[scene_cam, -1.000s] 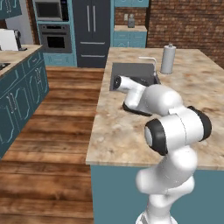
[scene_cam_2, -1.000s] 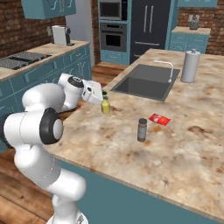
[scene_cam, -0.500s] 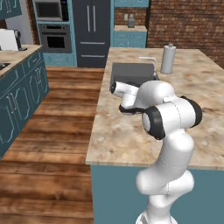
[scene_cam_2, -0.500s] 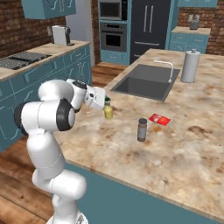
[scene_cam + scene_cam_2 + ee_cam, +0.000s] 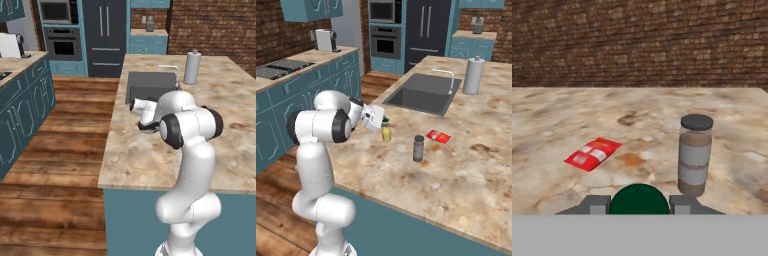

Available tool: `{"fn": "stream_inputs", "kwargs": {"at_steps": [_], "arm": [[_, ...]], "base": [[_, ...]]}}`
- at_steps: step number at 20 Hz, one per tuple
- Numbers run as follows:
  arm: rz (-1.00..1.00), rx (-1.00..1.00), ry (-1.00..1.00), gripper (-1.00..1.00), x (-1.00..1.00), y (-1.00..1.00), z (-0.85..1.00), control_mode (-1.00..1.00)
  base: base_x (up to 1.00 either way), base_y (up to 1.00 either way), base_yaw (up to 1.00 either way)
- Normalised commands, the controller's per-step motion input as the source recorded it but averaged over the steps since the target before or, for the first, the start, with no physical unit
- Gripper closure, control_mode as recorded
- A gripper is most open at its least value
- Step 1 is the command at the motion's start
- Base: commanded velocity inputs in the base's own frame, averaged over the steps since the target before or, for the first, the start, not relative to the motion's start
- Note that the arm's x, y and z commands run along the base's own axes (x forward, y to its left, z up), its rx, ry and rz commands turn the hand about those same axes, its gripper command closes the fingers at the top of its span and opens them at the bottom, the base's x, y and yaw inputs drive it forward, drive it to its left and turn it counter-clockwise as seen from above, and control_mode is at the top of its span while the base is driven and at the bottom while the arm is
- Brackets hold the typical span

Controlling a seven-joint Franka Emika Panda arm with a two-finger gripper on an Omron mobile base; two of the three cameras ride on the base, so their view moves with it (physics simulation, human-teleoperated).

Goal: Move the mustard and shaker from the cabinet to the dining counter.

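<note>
Right base view: the arm is folding back, gripper (image 5: 384, 122) still pinching one mustard (image 5: 386, 134); one dark shaker (image 5: 418, 148), one red packet (image 5: 438, 136).

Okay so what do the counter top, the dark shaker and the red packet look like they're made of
The dining counter top looks like polished stone: beige-brown marbled mottling with a soft sheen. The dark shaker seems to be clear glass or plastic with brownish contents, a pale label band and a dark, matte cap, possibly plastic. The red packet looks like thin printed foil or paper, lying flat with white markings. It is a render, so these are guesses.
</note>
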Motion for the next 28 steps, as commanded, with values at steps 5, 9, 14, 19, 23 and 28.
{"fn": "stream_inputs", "kwargs": {"at_steps": [5,9,14,19,23,28], "arm": [[-0.07,0.00,0.00,1.00,0.29,-0.15,-0.41,-1.00],[-0.08,0.00,0.00,1.00,0.34,-0.08,-0.41,-1.00],[-0.08,0.00,0.00,1.00,0.28,-0.10,-0.42,-1.00],[-0.08,0.00,0.00,1.00,0.27,-0.07,-0.46,-1.00],[-0.08,0.00,0.00,1.00,0.04,-0.03,-0.56,-1.00],[-0.08,0.00,-0.01,-1.00,-0.01,0.00,-0.46,-1.00]], "base": [[0.00,0.00,0.00],[0.00,0.00,0.00],[0.00,0.00,0.00],[0.00,0.00,0.00],[0.00,0.00,0.00],[0.00,0.00,0.00]]}}
